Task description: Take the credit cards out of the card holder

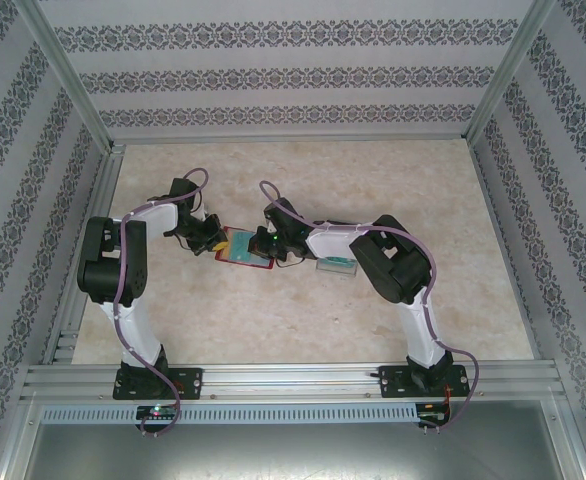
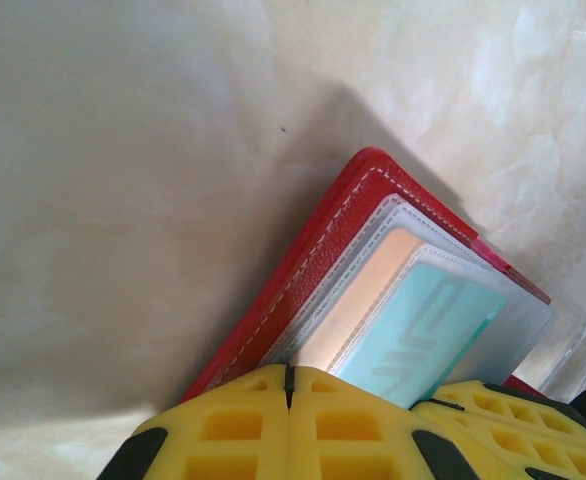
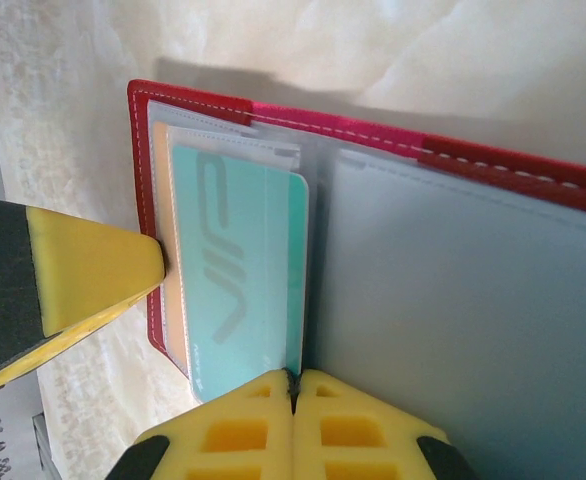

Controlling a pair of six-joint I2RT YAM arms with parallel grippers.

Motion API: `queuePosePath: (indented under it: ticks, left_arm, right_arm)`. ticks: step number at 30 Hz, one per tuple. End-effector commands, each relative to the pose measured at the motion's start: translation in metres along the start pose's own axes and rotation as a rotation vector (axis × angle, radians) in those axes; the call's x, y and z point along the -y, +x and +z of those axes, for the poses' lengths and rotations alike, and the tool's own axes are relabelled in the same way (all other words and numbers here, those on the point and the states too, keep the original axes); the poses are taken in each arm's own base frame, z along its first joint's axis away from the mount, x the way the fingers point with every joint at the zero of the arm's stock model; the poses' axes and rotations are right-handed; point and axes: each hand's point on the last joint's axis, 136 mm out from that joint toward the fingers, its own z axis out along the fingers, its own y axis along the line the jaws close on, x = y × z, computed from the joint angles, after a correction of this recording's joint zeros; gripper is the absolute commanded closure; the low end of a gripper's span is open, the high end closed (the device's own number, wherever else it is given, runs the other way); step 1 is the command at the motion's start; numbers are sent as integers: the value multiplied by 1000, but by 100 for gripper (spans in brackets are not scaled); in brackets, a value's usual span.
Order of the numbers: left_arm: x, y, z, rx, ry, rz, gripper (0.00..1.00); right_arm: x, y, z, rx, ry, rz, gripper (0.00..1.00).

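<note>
Here, teal card (image 3: 238, 270) in red card holder (image 3: 493, 160)

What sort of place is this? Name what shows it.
Probably a robot test cell: aluminium frame, patterned wallpaper panels for walls, left arm and right arm bolted at the table edge.

The white-shelled, black-jointed left arm (image 1: 123, 290) and right arm (image 1: 405, 272) trail looping purple cables (image 1: 472, 372); the left tool (image 2: 289, 385) and right tool (image 3: 293, 385) have yellow pads (image 2: 233, 425) with square recesses.
</note>
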Motion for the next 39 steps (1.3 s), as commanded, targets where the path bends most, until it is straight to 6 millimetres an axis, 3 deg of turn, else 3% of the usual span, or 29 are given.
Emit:
queuePosePath:
  ticks: [1,12,26,32,39]
  left_arm:
    - [-29,17,13,-68,-120,-30,100]
    - [-29,17,12,-68,-124,-26,100]
    - [-27,19,15,-76,-120,-17,100]
    - [-27,18,14,-76,-123,-14,100]
    - [-30,19,15,-81,-137,-18,100]
  right_arm:
    - [8,0,-3,-5,21,22,100]
    - [14,-11,-13,-4,28,28,100]
    - [16,-6,0,-96,36,28,100]
    - [29,-1,1,-132,77,45,100]
    - [48,-8,-15,-98,134,74,100]
